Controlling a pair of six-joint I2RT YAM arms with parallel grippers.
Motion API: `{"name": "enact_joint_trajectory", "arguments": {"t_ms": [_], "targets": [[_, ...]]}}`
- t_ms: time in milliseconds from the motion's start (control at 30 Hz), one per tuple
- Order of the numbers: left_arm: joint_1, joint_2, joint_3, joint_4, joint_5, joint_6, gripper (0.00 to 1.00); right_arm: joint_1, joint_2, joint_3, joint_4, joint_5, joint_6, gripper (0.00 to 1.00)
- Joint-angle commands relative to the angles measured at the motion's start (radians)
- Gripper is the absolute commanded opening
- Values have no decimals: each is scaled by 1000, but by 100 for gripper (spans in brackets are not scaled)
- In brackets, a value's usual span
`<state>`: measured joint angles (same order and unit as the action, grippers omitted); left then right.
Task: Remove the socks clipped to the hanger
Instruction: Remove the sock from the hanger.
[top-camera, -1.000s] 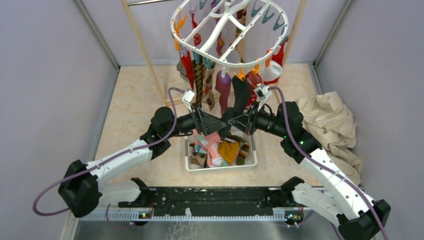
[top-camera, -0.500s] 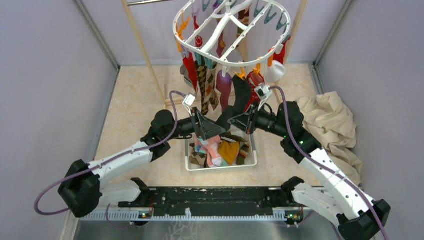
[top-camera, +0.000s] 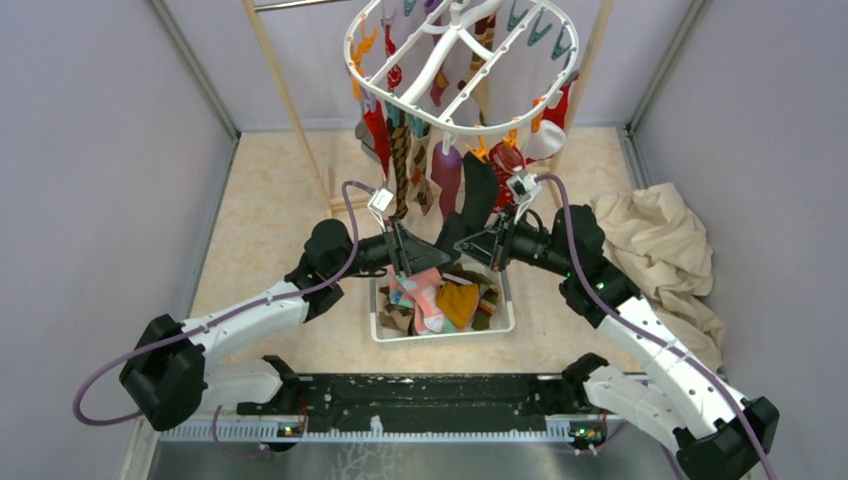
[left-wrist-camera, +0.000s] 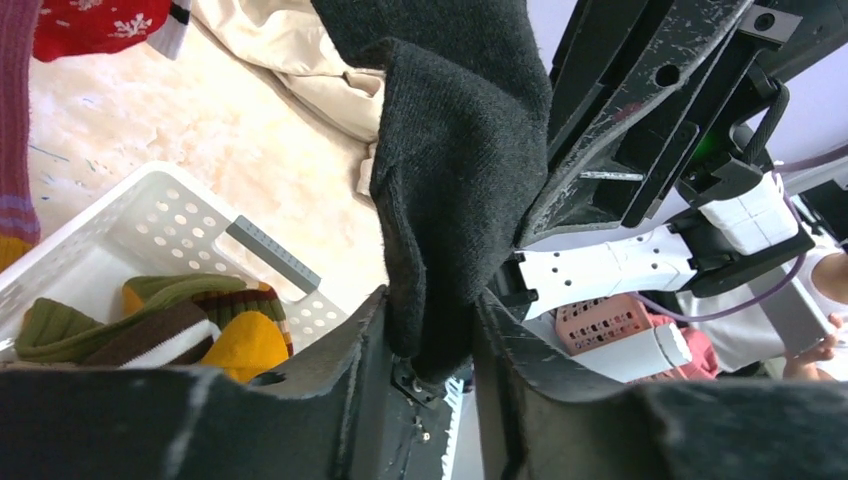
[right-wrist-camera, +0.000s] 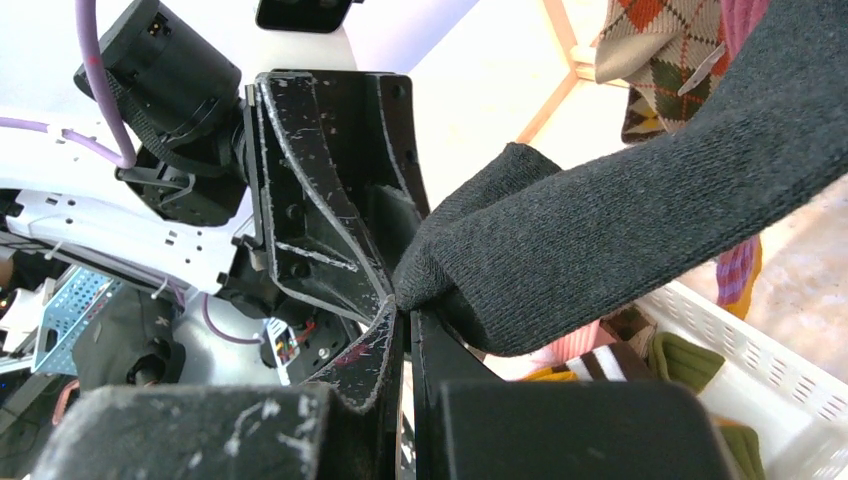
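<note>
The white oval hanger hangs at the top with several socks clipped under it, among them red, argyle and purple. A black sock hangs from its near rim down between both arms. My left gripper has the sock's lower end between its fingers, which touch it on both sides. My right gripper is shut, pinching a fold of the same black sock at its tips. In the top view the right gripper faces the left one closely.
A white slotted basket with several loose socks sits right below the grippers; its rim shows in the left wrist view. A beige cloth lies on the floor at right. Wooden rack poles stand behind, and grey walls enclose the sides.
My left gripper's jaws have narrowed onto the black sock's end. The hanger has swayed slightly. The right gripper has stayed shut in place.
</note>
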<state>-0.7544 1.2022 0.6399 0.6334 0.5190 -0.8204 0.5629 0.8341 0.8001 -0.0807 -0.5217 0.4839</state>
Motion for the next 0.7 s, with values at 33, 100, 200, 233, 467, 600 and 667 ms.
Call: {"name": "enact_joint_trajectory", "arguments": {"t_ms": [33, 100, 200, 233, 467, 600, 667], "targets": [[6, 1, 36, 60, 28, 4, 26, 5, 1, -2, 56, -18, 10, 0], [6, -2, 37, 58, 28, 2, 2, 5, 2, -5, 55, -16, 9, 0], [6, -11, 52, 21, 23, 14, 0, 5, 2, -1, 38, 4, -1, 0], [6, -12, 60, 1, 26, 21, 0, 6, 2, 4, 17, 22, -7, 1], [6, -55, 78, -89, -5, 69, 0, 6, -26, 106, -156, 208, -124, 36], [5, -69, 87, -117, -9, 78, 0, 6, -21, 170, -212, 262, -174, 43], [5, -75, 103, -142, -9, 83, 0, 6, -18, 198, -225, 278, -188, 55]]}}
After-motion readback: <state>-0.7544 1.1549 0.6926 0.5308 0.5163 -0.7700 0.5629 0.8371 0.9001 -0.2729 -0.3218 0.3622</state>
